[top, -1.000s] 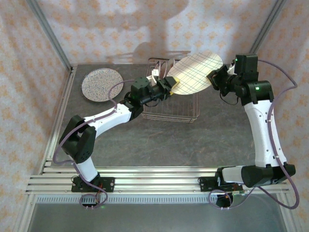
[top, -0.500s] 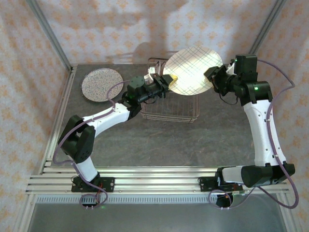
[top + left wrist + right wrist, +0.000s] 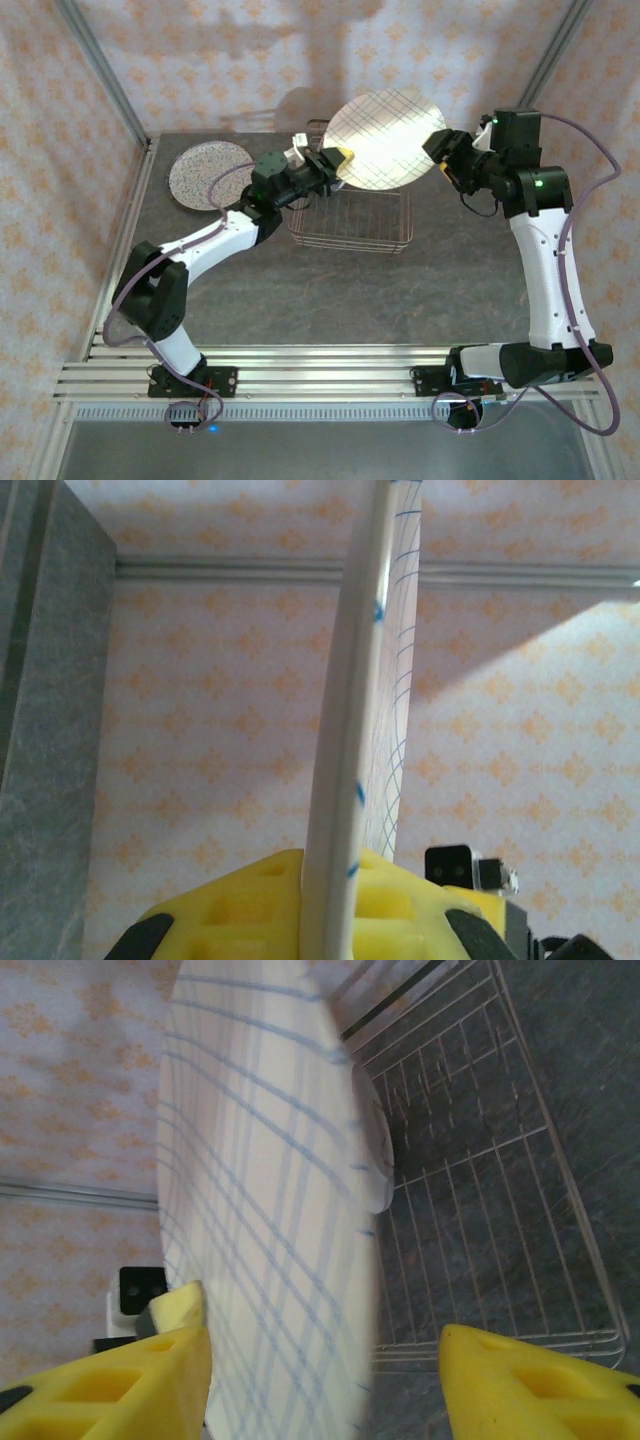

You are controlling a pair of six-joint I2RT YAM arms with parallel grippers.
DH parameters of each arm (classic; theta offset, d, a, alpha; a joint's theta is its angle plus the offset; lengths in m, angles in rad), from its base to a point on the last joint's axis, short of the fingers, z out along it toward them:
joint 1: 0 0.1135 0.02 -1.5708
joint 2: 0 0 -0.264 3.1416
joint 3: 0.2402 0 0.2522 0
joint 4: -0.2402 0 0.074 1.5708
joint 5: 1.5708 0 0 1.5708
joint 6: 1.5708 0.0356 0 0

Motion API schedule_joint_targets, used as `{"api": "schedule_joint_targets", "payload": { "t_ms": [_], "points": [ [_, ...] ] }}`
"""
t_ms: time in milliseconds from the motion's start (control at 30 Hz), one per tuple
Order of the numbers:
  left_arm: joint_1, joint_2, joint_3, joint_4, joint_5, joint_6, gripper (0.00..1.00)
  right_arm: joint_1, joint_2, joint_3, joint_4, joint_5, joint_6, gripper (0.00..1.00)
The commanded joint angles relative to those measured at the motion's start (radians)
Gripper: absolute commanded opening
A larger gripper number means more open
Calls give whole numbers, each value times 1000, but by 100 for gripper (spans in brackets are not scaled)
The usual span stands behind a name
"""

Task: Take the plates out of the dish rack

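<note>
Where the 2 yellow pads (image 3: 240, 905) of the left gripper (image 3: 343, 157) meet, they are clenched on the rim of the plaid plate (image 3: 385, 138), and the left wrist camera shows that white rim running straight up out of the pinch with blue lines on its face. From above, this grip sits on the plate's left edge, and the plate is held almost level in the air over the far half of the dish rack (image 3: 350, 215), its lined face turned towards the camera. On the plate's opposite, right edge, the right gripper (image 3: 443, 158) has its jaws released. Its 2 yellow fingers (image 3: 120, 1380) stand wide apart in the right wrist view, the plate's edge passes between them, and a clear gap separates the plate from the finger on the right. Whether the other finger touches the plate's back I cannot tell.

Below and beyond the plate, the wire rack sits on the grey table (image 3: 400, 290), its thin rods and short upright tines bare across most of the floor. A smaller pale plate (image 3: 375, 1160) shows at the rack's far end, partly hidden behind the plaid one. Well to the left of the rack, a speckled plate (image 3: 210, 175) lies flat on the table near the back left corner. The 2 arms reach in from the near edge, the left one stretched diagonally across the table, the right one standing tall beside the rack. An orange-patterned wall (image 3: 250, 60) closes in the back.
</note>
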Motion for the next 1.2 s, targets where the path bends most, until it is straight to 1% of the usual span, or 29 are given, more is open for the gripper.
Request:
{"api": "schedule_joint_targets", "payload": {
  "t_ms": [0, 100, 367, 567, 733, 800, 833, 900, 1067, 1167],
  "points": [
    [45, -84, -12, 43, -9, 20, 0, 21, -42, 39, 10, 95, -117, 60],
    [94, -112, -36, 37, -8, 17, 0, 64, -50, 47, 44, 147, -201, 60],
    [249, -201, -113, -10, 8, 37, 0, 300, -87, -30, 256, 300, -379, 61],
    [357, -269, -166, -80, 12, 84, 0, 413, -98, -92, 387, 312, -456, 62],
    [449, -308, -207, -117, 7, 110, 0, 465, -119, -173, 520, 286, -516, 65],
    [480, -317, -218, -133, 8, 122, 0, 483, -118, -220, 585, 276, -543, 68],
    [496, -322, -221, -147, 9, 130, 0, 491, -149, -238, 609, 279, -552, 69],
    [524, -333, -233, -168, -1, 147, 0, 503, -156, -268, 650, 276, -564, 72],
    [585, -361, -269, -264, -54, 204, 0, 528, -144, -286, 685, 257, -576, 78],
    [612, -381, -304, -311, -109, 232, 0, 545, -144, -311, 728, 264, -582, 84]
  ]
}}
